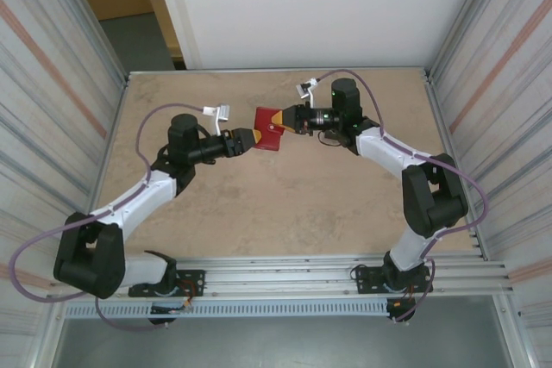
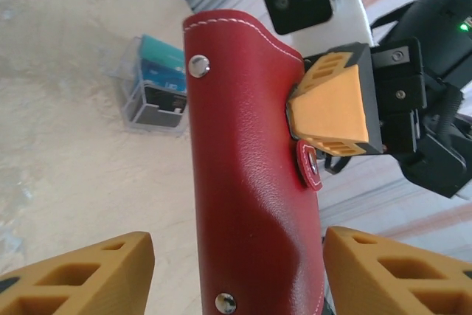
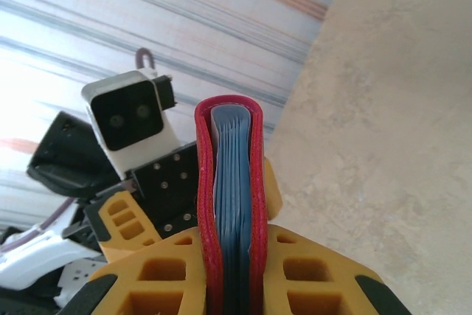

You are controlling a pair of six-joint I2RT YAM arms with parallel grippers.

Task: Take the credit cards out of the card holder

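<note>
Card holder [image 1: 268, 129]: closed, held up over the middle of the table [image 1: 302, 204], between the two grippers.
Right gripper [image 3: 232, 256]: pinching the card holder across both red covers; blue-grey pocket leaves show edge-on between them.
Left gripper [image 2: 237, 274]: fingers spread, one on each side of the holder's near end; cannot tell whether they touch it.
Strap [image 2: 311, 167]: tab loose, just beside the right finger.
Credit cards [image 2: 161, 71]: teal, blue and dark stack inside a clear box [image 2: 127, 71] on the table, apart from the holder.
</note>
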